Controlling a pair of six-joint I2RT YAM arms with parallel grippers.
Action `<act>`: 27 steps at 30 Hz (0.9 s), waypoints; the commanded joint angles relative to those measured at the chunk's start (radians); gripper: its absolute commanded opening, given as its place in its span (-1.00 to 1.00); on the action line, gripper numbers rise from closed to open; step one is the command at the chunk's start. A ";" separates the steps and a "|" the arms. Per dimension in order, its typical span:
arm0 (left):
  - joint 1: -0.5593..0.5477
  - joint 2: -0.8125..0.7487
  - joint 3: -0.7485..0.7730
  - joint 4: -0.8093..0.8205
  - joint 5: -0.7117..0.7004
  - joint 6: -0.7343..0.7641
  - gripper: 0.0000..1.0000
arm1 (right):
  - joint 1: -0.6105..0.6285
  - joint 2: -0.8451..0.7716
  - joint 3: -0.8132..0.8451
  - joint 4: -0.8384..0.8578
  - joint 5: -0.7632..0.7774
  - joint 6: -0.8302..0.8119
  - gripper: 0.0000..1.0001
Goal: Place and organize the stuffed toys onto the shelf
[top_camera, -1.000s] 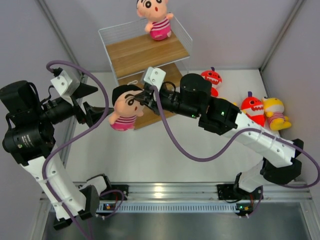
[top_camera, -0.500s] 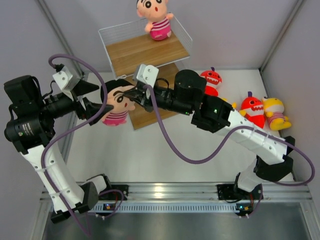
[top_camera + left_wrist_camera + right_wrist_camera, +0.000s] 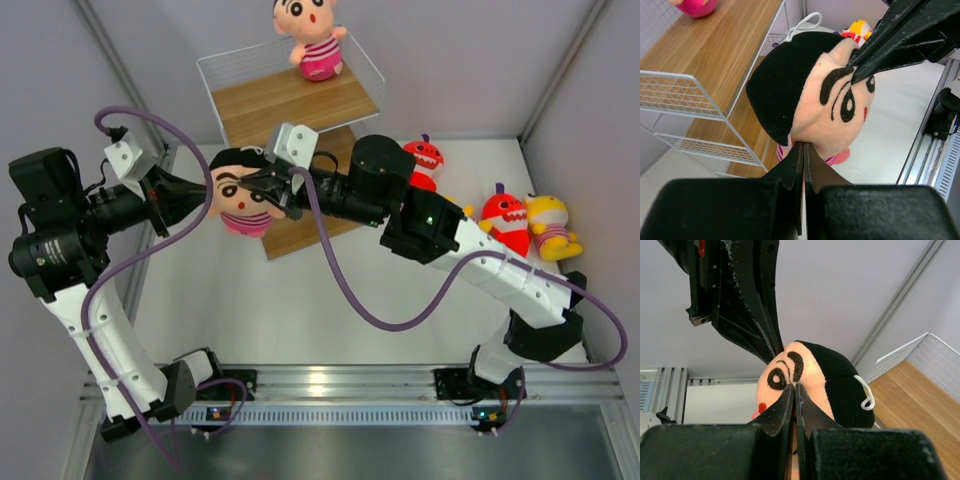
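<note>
A black-haired boy doll (image 3: 238, 197) in a pink striped outfit hangs in the air in front of the shelf (image 3: 330, 100), held from both sides. My left gripper (image 3: 207, 196) is shut on the edge of its head (image 3: 805, 95), fingertips pinching the plush (image 3: 804, 145). My right gripper (image 3: 268, 192) is shut on the doll's face (image 3: 790, 367), jaws pressed together by the eye (image 3: 794, 386). A second boy doll (image 3: 312, 40) sits on the shelf's top board. Two red sharks (image 3: 424, 158) (image 3: 505, 215) and a yellow doll (image 3: 548, 225) lie on the table at right.
The shelf's white wire rim (image 3: 685, 95) stands just left of the held doll in the left wrist view, with wooden boards (image 3: 720, 50) beyond. Purple cables (image 3: 340, 290) loop from both arms. An aluminium rail (image 3: 330, 380) runs along the near edge.
The right arm carried the boy doll left and up toward the left gripper. The left gripper, open before, has closed on the doll's head.
</note>
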 commanded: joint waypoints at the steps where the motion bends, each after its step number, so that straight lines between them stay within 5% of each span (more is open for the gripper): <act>1: 0.005 -0.005 0.046 -0.153 0.109 -0.002 -1.00 | 0.024 -0.019 0.061 0.092 -0.014 0.017 -1.00; 18: 0.032 0.036 0.135 -0.134 0.259 0.106 -1.00 | 0.007 0.061 0.213 0.116 0.081 -0.124 -1.00; 27: 0.118 0.249 0.342 -0.067 0.185 -0.117 -1.00 | -0.103 0.165 0.334 0.260 0.052 -0.217 -1.00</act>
